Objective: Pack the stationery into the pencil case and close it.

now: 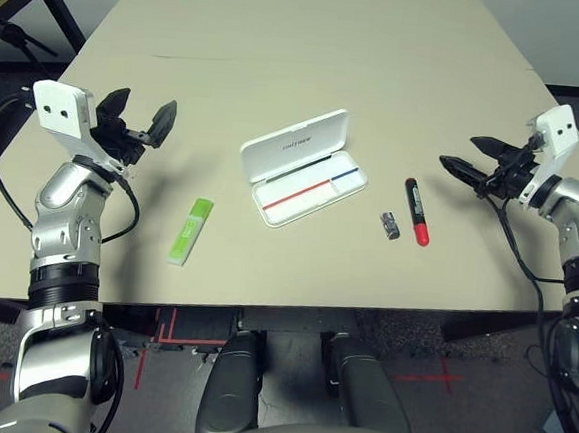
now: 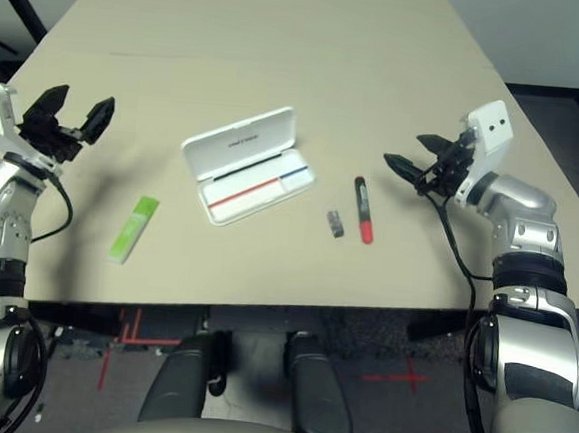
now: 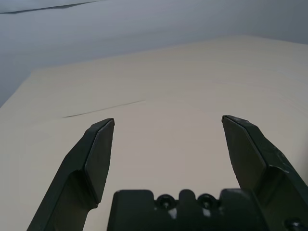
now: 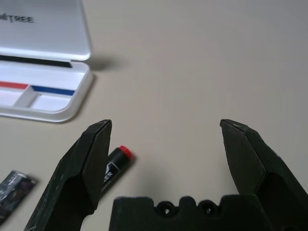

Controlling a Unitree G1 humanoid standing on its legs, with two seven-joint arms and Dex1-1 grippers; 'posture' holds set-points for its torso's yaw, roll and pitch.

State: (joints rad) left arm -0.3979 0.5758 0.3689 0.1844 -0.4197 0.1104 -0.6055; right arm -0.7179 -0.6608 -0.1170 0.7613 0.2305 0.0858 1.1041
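The pencil case (image 1: 304, 164) sits open mid-table, lid tipped back away from the robot, its long axis running diagonally from near-left up to far-right, red-and-blue line showing inside. Left of it lies the highlighter (image 1: 190, 231), well apart, nearly pointing straight away from the robot with a slight rightward lean. To the right, the marker (image 1: 416, 211) also lies lengthwise front-to-back, red cap at the near end, and the little grey piece (image 1: 389, 225) is just beside it. Can't make out what that piece really is. Left gripper (image 1: 136, 121) hangs above the table, fingers spread, nothing held. Right gripper (image 1: 475, 158) is spread and empty too, aimed toward the marker.
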